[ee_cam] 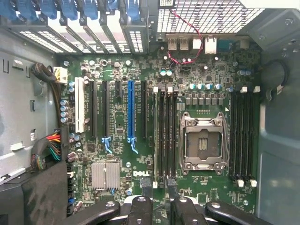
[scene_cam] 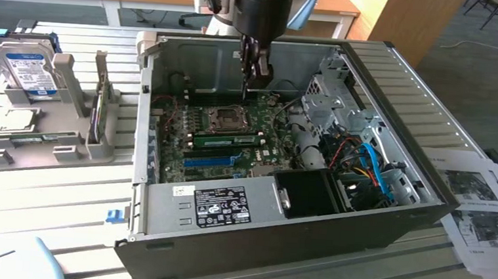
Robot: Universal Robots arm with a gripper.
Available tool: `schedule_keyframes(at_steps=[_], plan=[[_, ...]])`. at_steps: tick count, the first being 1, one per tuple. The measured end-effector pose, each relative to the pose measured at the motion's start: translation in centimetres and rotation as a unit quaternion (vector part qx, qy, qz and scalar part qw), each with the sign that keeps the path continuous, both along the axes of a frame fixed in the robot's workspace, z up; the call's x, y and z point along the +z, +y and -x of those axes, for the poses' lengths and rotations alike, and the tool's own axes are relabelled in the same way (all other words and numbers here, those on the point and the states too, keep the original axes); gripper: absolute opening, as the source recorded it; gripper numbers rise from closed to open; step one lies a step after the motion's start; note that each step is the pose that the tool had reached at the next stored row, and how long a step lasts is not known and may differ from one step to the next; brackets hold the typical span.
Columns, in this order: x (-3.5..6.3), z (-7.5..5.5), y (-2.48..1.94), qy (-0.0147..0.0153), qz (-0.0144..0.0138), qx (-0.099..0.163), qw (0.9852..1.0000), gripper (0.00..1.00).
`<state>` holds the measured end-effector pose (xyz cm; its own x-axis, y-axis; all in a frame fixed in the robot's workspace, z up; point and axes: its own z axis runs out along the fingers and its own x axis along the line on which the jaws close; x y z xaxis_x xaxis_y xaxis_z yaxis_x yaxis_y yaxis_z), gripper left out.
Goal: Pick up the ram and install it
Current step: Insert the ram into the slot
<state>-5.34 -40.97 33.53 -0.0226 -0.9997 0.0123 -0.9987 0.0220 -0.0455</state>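
The ram (scene_cam: 227,140), a narrow green stick, sits in a slot on the motherboard (scene_cam: 257,156) beside the empty CPU socket (scene_cam: 227,118) inside the open computer case (scene_cam: 251,245). My gripper (scene_cam: 255,79) hangs above the board's far side, apart from the ram, with nothing in it. In the wrist view the two dark fingertips (ee_cam: 145,183) stand open on either side of the near end of the slot bank, and the ram (ee_cam: 156,136) shows edge-on in the slot nearest the blue strip (ee_cam: 130,110).
Case walls ring the board, with a drive cage (scene_cam: 331,96) and cables (scene_cam: 370,168) on the exterior view's right. A grey fixture (scene_cam: 76,94) holding a hard drive (scene_cam: 28,68) stands on the exterior view's left. Printed sheets (scene_cam: 485,209) lie on the right.
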Motion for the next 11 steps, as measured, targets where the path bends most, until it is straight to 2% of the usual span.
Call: schedule_keyframes(at_steps=[2, 4, 11], plan=[[0.00, 0.00, 0.00, 0.0001, 0.0000, 0.000, 1.0000, 0.24], [0.01, -0.05, 0.00, 0.0016, 0.0001, 0.000, 1.0000, 0.24], [0.00, -0.47, 0.00, 0.0136, 0.0000, 0.000, 0.9999, 0.24]])
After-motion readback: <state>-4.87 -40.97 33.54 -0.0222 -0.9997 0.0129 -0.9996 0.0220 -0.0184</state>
